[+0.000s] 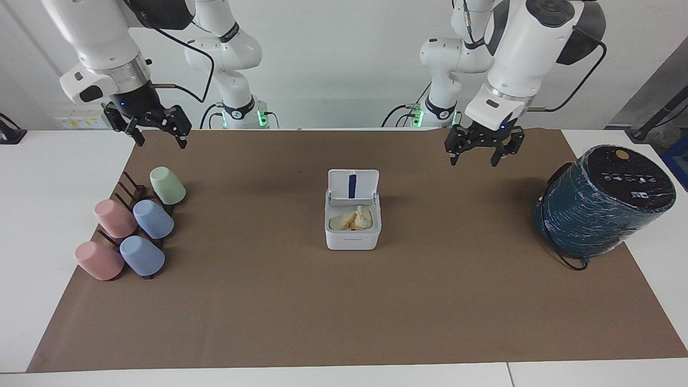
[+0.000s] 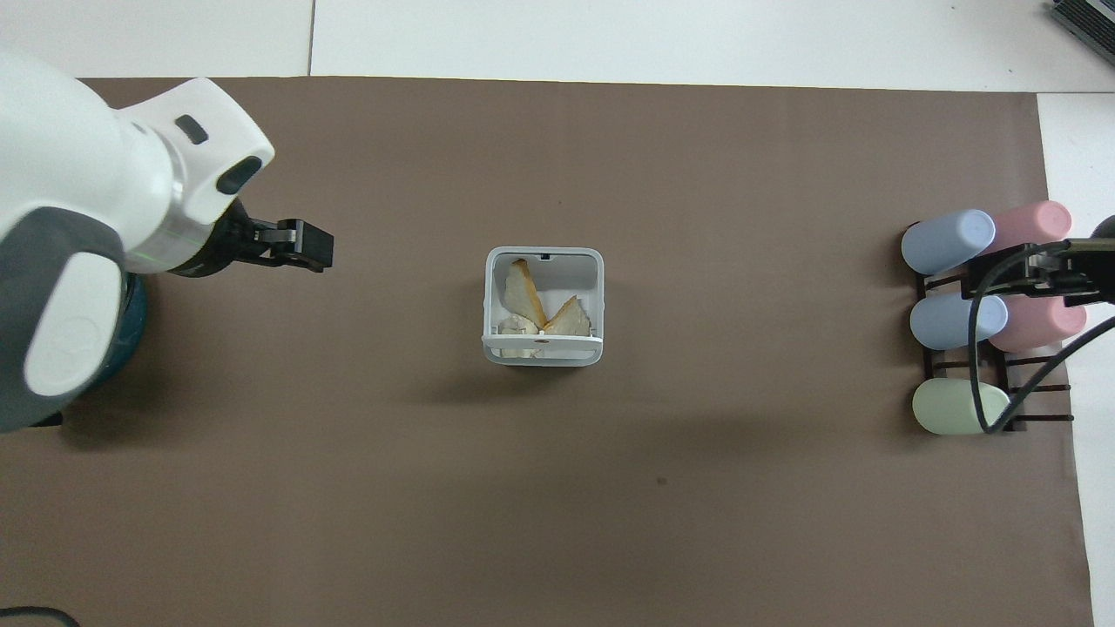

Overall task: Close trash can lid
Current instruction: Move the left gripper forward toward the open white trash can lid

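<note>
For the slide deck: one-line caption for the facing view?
Small white square plastic trash can, hinged lid upright, left gripper open over brown mat.

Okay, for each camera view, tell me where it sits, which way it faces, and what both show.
Facing view: high across the table, facing the robots; both arms show, left gripper and right gripper raised.
Overhead view: above the robots' end, looking steeply down; the left arm reaches in, the right gripper over the cup rack.
Shared: the small white square plastic trash can, its hinged lid open.

I see a white trash can [image 1: 352,234] whose lid [image 1: 353,185] shows 1 blue stripe, on a brown mat [image 1: 344,301]; 2 pink cups [image 1: 107,239], 2 blue cups [image 1: 148,236], 1 green cup [image 1: 167,185].
</note>
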{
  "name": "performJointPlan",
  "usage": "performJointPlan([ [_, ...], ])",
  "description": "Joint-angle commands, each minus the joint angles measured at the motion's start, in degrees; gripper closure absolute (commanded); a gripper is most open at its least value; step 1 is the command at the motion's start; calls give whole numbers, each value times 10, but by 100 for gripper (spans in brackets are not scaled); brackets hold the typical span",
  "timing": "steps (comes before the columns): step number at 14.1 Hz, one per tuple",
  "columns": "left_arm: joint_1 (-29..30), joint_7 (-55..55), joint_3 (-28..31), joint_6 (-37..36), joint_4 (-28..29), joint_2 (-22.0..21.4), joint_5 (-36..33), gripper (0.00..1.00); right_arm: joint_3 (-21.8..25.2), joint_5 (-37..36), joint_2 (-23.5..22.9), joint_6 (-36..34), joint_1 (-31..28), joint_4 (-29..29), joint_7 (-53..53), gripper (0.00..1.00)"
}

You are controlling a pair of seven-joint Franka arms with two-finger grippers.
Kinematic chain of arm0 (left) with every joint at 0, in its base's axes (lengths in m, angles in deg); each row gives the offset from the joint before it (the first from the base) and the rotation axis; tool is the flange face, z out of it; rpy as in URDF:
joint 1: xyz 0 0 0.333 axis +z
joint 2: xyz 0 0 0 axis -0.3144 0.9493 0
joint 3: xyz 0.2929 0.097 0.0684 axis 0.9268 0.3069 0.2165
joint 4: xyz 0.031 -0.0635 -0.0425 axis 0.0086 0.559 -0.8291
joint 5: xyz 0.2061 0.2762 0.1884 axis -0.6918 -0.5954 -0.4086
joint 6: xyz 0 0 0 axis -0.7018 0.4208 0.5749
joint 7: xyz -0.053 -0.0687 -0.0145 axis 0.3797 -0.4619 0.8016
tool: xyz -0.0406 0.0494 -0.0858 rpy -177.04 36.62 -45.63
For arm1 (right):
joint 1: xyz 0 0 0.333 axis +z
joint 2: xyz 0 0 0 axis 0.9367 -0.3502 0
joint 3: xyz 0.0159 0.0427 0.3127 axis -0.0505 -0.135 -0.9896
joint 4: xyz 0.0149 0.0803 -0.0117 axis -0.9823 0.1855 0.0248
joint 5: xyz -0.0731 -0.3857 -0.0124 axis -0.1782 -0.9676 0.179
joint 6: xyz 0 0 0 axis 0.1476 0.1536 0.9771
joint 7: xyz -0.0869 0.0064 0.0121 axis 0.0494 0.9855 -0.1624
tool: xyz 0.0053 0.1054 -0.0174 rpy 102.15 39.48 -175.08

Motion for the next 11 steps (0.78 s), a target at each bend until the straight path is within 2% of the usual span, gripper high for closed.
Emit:
performJointPlan([
  [1,-53,87,6,99,111,-57,-1,0,0,4,13,-4,-1,11,-13,0],
  [3,-81,128,6,132,136,-66,30,0,0,4,12,-4,-1,11,-13,0],
  [4,-89,138,6,136,141,-66,46,7,0,4,12,-4,-1,11,-13,0],
  [8,-124,169,6,146,181,-80,53,26,0,4,12,-4,-1,11,-13,0],
  [11,-147,183,6,160,193,-79,53,31,0,4,13,-4,-1,11,-13,0],
])
